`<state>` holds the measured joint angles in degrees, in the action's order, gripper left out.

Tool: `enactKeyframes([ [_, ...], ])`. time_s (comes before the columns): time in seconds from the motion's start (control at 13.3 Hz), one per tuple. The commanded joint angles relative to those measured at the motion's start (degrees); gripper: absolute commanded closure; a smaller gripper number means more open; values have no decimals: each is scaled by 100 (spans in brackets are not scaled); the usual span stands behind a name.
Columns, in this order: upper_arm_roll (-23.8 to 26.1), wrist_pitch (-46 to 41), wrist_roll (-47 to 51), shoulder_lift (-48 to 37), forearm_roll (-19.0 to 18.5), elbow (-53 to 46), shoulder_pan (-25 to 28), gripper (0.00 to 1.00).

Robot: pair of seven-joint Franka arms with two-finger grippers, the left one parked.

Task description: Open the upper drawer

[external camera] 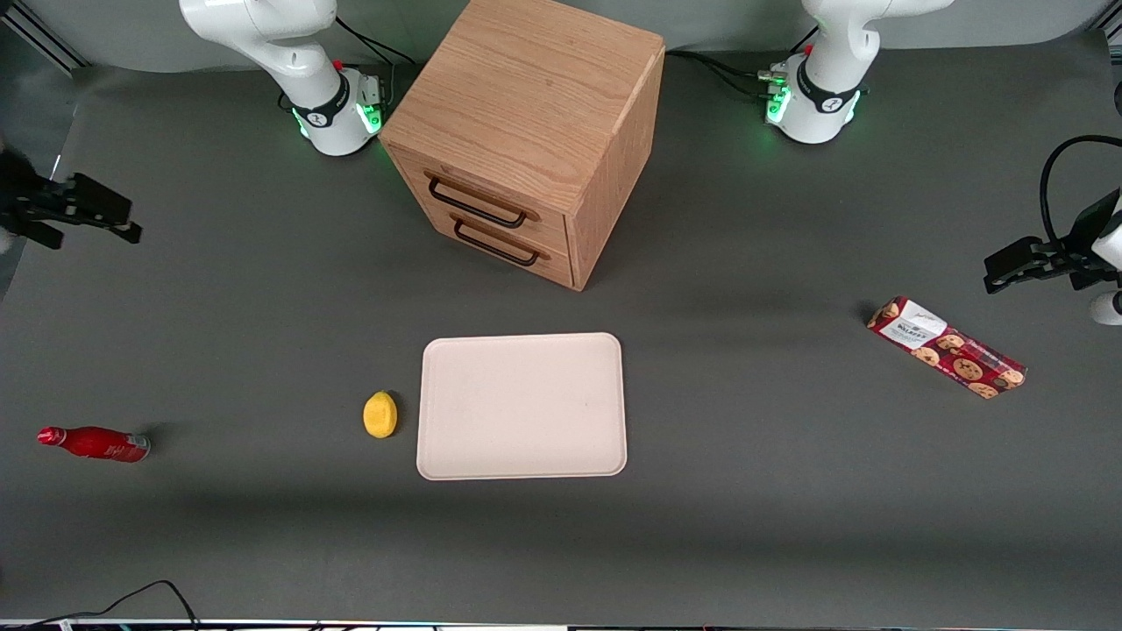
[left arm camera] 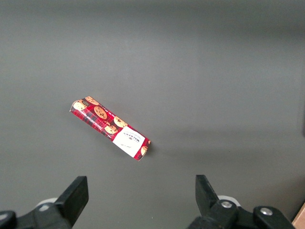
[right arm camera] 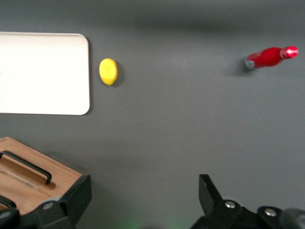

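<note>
**Claw open, upper drawer shut**

The claw (external camera: 105, 219) hangs with fingers spread over bare grey surface (external camera: 263, 307) at the working arm's end, holding nothing. The upper drawer (external camera: 491, 194), light oak with a thin dark bar handle, sits closed in the boxy cabinet (external camera: 526, 96). Nearer the camera lie a rounded cream tray (external camera: 522, 406), a yellow lemon (external camera: 379, 414) and a red bottle (external camera: 95, 443). A tartan cookie box (left arm camera: 110, 129) reads "Walkers".

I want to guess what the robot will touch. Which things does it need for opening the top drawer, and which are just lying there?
Needed:
light oak upper drawer with dark bar handle
gripper, open, toward the working arm's end

Just lying there:
lower drawer
yellow lemon
pale tray
red bottle
red biscuit packet
</note>
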<state>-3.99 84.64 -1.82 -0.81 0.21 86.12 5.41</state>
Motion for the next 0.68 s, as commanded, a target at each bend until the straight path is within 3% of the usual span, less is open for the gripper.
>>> enactKeyframes([
  [0.0,21,-70,147,90,67,-121,529,0],
  [0.6,-32,-306,102,142,102,-69,2182,0],
])
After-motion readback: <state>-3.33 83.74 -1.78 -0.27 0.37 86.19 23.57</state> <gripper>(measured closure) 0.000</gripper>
